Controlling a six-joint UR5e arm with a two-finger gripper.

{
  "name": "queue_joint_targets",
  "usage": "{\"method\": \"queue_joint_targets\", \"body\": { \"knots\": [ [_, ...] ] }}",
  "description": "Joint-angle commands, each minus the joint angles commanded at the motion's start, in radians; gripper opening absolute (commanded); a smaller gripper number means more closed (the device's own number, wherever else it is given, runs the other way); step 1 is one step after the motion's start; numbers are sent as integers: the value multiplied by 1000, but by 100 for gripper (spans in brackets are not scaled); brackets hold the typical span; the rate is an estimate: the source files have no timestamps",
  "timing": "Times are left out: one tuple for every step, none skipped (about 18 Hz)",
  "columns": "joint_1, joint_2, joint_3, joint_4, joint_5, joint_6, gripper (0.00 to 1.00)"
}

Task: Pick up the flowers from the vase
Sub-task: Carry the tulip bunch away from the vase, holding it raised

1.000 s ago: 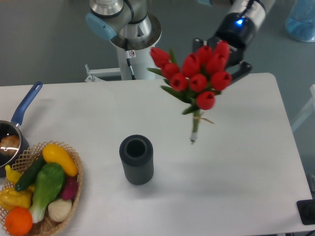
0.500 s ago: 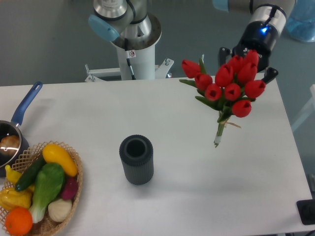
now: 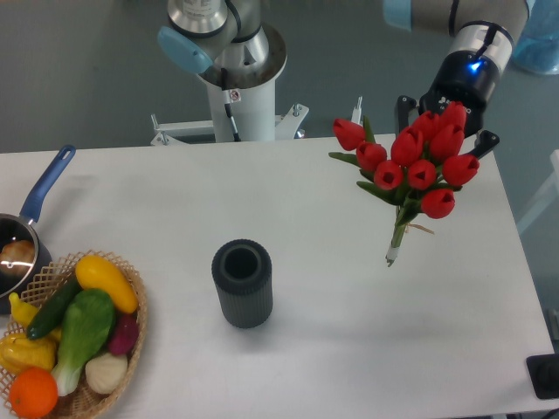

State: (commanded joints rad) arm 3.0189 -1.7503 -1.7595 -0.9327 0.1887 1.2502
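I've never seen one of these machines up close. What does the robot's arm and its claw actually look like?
The arm is built of silver-grey metal tubes with pale blue caps at the joints, rising from a white pedestal bearing a small sticker. Its wrist section is black with a white band and a glowing blue light. The gripper has black fingers.

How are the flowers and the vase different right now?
The flowers are red and green; the vase is dark grey. The flowers hang tilted in the air at the gripper; the vase stands upright on the table. The flowers are a loose bunch; the vase is one ribbed cylinder, empty.
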Motion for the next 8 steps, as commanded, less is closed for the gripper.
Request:
{"method": "queue_joint_targets", "body": {
  "knots": [
    [-2, 2, 0, 0, 0, -2, 36],
    [-3, 2, 0, 0, 0, -3, 36],
    [-3, 2, 0, 0, 0, -5, 37],
    [-3, 0, 0, -2, 0, -6, 37],
    [-2, 0, 0, -2, 0, -6, 37],
    [0, 0, 0, -2, 0, -6, 37],
    [0, 2, 0, -2, 0, -8, 37],
    [0, 2, 0, -2, 0, -6, 37]
  ]
}}
